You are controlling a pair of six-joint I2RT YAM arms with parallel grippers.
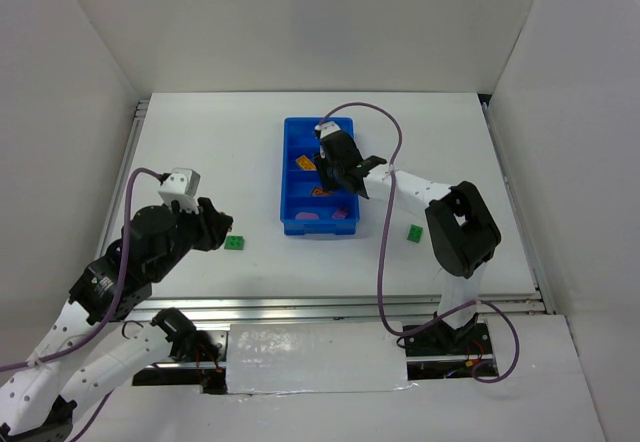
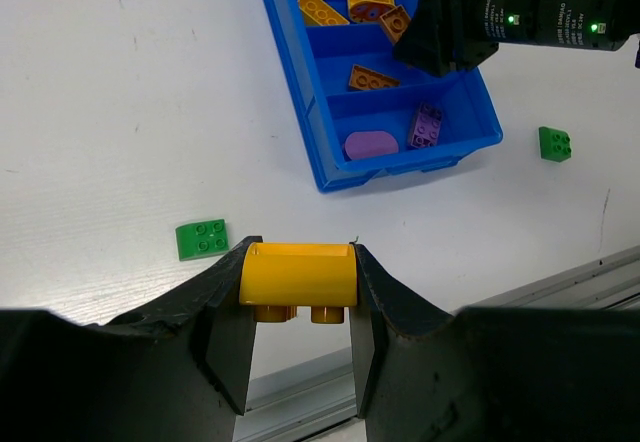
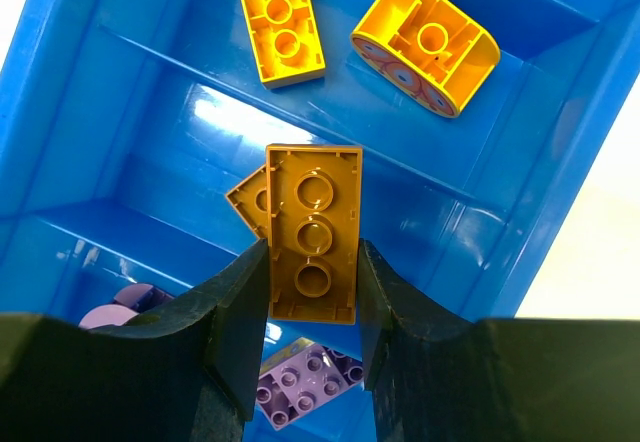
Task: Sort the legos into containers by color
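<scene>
My left gripper [image 2: 300,297] is shut on a yellow rounded brick [image 2: 300,274], held above the table near the front left; it also shows in the top view [image 1: 215,230]. A green brick [image 2: 202,239] lies just beyond it, also in the top view [image 1: 236,243]. My right gripper [image 3: 312,292] is shut on a brown flat brick [image 3: 312,232], underside towards the camera, over the blue tray [image 3: 100,82]. It hangs above another brown brick [image 3: 248,200]. Yellow bricks [image 3: 280,22] lie one compartment farther, purple bricks [image 3: 310,377] one compartment nearer. The top view shows this gripper [image 1: 340,174] over the tray [image 1: 290,224].
A second green brick [image 1: 414,232] lies on the table right of the tray, close to the right arm; it also shows in the left wrist view [image 2: 555,143]. White walls enclose the table on three sides. A metal rail runs along the front edge.
</scene>
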